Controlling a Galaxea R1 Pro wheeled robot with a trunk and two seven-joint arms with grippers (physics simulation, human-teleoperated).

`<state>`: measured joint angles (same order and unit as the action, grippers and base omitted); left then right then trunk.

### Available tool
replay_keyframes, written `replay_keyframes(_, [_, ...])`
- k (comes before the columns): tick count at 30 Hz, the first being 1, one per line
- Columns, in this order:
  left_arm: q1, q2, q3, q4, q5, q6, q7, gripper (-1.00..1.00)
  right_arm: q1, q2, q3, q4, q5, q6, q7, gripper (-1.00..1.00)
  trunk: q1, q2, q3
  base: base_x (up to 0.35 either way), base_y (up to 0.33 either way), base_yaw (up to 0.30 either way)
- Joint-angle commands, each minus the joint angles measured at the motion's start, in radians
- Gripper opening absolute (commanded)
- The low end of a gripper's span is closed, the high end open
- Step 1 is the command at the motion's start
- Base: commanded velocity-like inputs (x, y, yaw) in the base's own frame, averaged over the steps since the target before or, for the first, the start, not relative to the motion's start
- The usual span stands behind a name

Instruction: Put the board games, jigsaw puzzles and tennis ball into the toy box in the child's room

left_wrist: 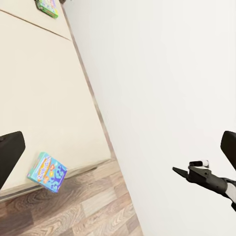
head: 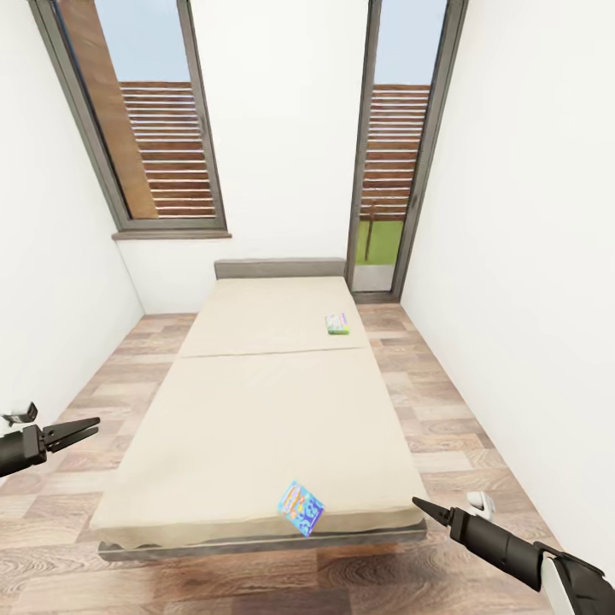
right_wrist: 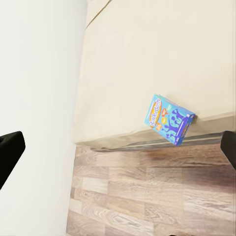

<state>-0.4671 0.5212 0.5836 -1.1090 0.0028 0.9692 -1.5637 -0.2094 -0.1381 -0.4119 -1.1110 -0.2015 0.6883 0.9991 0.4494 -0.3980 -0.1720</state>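
bed [head: 256,410] runs lengthwise ahead, beige cover, grey headboard at the far wall between two tall windows [head: 154,128]. blue game box [head: 301,507] lies at the bed's near edge, one corner hanging over the frame. green-edged game box [head: 337,324] lies flat near the headboard, toward the right side. left gripper [head: 85,427] hangs over the floor [head: 51,530] to the bed's left, fingers wide open, empty. right gripper [head: 424,507] hangs near the bed's near right corner, tips wide apart, empty.
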Motion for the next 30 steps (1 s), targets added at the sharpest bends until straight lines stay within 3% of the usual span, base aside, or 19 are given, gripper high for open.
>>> replay_keyframes(1, [-0.001, 0.0, 0.0, 0.0, -0.001, 0.011, -0.005, 1.0, -0.001, 0.0, 0.0, 0.0, -0.004, 0.006, -0.002, 1.0, 0.001, -0.002, 0.0, 0.0, 0.0, -0.015])
replay_keyframes(14, [-0.001, 0.001, 0.001, 0.0, 0.0, 0.012, -0.007, 1.0, -0.001, 0.0, 0.001, -0.001, -0.007, 0.005, -0.018, 1.0, 0.001, -0.002, 0.021, 0.0, 0.0, 0.01])
replay_keyframes(30, [-0.001, 0.002, 0.001, 0.0, -0.007, 0.013, -0.007, 1.0, -0.001, 0.0, 0.001, -0.001, -0.007, -0.011, -0.019, 1.0, 0.001, -0.002, 0.047, 0.0, 0.0, 0.114])
